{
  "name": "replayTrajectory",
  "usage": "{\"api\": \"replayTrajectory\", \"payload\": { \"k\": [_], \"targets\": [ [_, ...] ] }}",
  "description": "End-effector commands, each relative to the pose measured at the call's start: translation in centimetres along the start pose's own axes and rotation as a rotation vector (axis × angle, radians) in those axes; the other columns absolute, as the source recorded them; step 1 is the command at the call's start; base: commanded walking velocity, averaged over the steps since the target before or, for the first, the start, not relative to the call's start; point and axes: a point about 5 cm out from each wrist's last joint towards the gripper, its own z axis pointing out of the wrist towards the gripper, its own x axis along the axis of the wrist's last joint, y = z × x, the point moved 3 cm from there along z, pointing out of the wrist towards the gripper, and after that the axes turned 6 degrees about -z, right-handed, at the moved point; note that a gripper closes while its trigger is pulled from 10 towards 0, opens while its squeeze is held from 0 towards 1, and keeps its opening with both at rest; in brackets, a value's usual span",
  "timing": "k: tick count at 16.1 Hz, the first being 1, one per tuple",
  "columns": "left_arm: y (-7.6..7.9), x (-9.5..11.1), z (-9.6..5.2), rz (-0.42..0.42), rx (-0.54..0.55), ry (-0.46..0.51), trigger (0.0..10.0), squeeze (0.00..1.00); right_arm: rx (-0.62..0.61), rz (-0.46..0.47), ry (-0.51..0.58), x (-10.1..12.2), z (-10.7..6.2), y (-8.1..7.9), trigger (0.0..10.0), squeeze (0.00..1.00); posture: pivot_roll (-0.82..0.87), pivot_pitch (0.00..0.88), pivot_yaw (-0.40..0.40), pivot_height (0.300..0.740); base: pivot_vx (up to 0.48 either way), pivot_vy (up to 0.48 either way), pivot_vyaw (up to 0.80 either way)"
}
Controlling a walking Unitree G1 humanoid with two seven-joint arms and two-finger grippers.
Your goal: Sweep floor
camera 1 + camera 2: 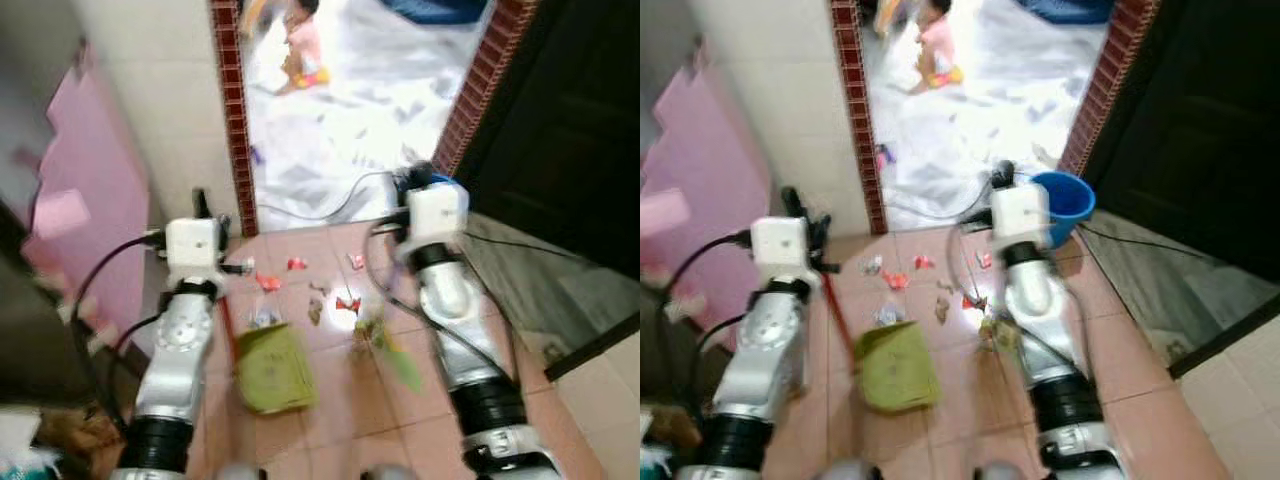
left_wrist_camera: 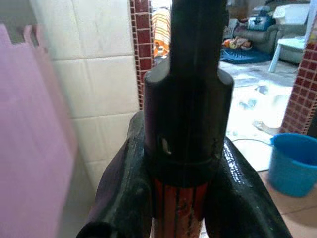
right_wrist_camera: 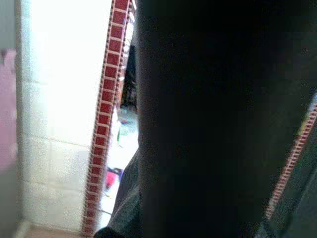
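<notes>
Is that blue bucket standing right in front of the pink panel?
No, the blue bucket stands by the brick edge of the doorway on the robot's right, while the pink panel leans on its left.

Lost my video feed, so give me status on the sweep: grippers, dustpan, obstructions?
Left gripper shut on red handle. Green dustpan down on tiles, litter scattered ahead. Blue bucket and person by doorway.

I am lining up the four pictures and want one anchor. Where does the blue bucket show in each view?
Left eye view: just a blue sliver behind the right arm's white wrist block, at the doorway's right side.
Right eye view: blue bucket plainly seen, right of that wrist block, by the brick edge.
Left wrist view: lower right corner, on the tiles.
Right wrist view: I cannot make it out.
Shared landmark: the red brick door frame.
</notes>
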Motion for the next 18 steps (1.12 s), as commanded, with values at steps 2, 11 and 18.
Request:
{"api": "replayTrajectory", "payload": {
  "k": [2, 11, 18],
  "targets": [
    [1.0, 1.5, 0.4, 0.028, -0.03, 0.069, 10.0, 0.0, -0.033, -0.041, 0.056, 1.1, 0.3, 1.5, 10.0, 0.0, 0.0, 0.0, -0.001, 0.74, 0.388, 0.176, 0.0],
    [1.9, 1.3, 0.5, 0.046, -0.047, 0.073, 10.0, 0.0, -0.032, -0.039, 0.058, 1.1, 0.4, 1.3, 10.0, 0.0, 0.0, 0.0, 0.001, 0.74, 0.208, 0.0, 0.0],
    [2.1, 1.2, 0.7, 0.041, -0.047, 0.071, 10.0, 0.0, -0.033, -0.05, 0.05, 0.9, 0.5, 1.3, 10.0, 0.0, 0.01, 0.0, 0.001, 0.74, 0.0, -0.291, 0.0]
  ]
}}
